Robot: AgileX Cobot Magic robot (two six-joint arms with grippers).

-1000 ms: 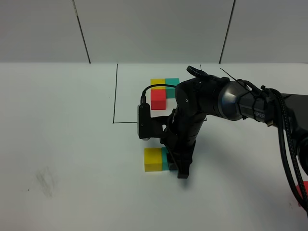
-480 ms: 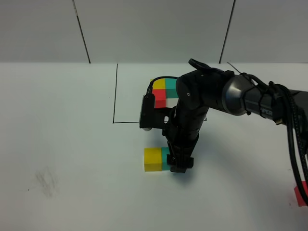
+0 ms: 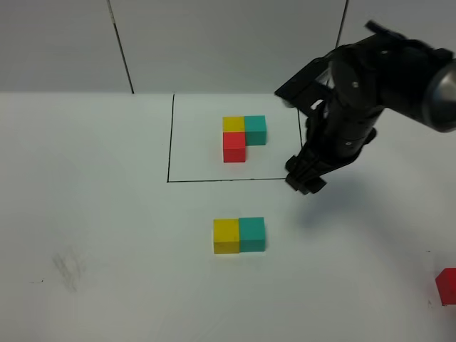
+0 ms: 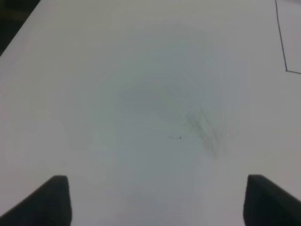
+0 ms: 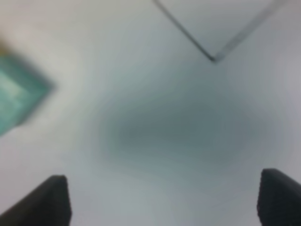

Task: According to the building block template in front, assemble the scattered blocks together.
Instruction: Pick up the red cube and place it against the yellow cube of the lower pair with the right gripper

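The building block template (image 3: pixel 242 135) is an L of yellow, teal and red cubes inside a thin black outline (image 3: pixel 172 142). In front of it a loose yellow block (image 3: pixel 227 236) and a loose teal block (image 3: pixel 251 234) sit side by side, touching. A loose red block (image 3: pixel 447 286) lies at the far right edge. My right gripper (image 3: pixel 305 182) hangs above the outline's near right corner, open and empty; its wrist view shows the gripper (image 5: pixel 164 200), the teal block (image 5: pixel 19 101) and the outline corner (image 5: pixel 214 59). My left gripper (image 4: pixel 157 202) is open over bare table.
A grey scuff mark (image 3: pixel 68 269) (image 4: pixel 207 134) marks the white table at the near left, under the left gripper. A white panelled wall (image 3: pixel 228 43) with dark seams stands behind the table.
My right gripper has opened, let go of the teal block beside the yellow one, then risen and swung back and to the right. The red block at the right edge is no longer partly hidden.
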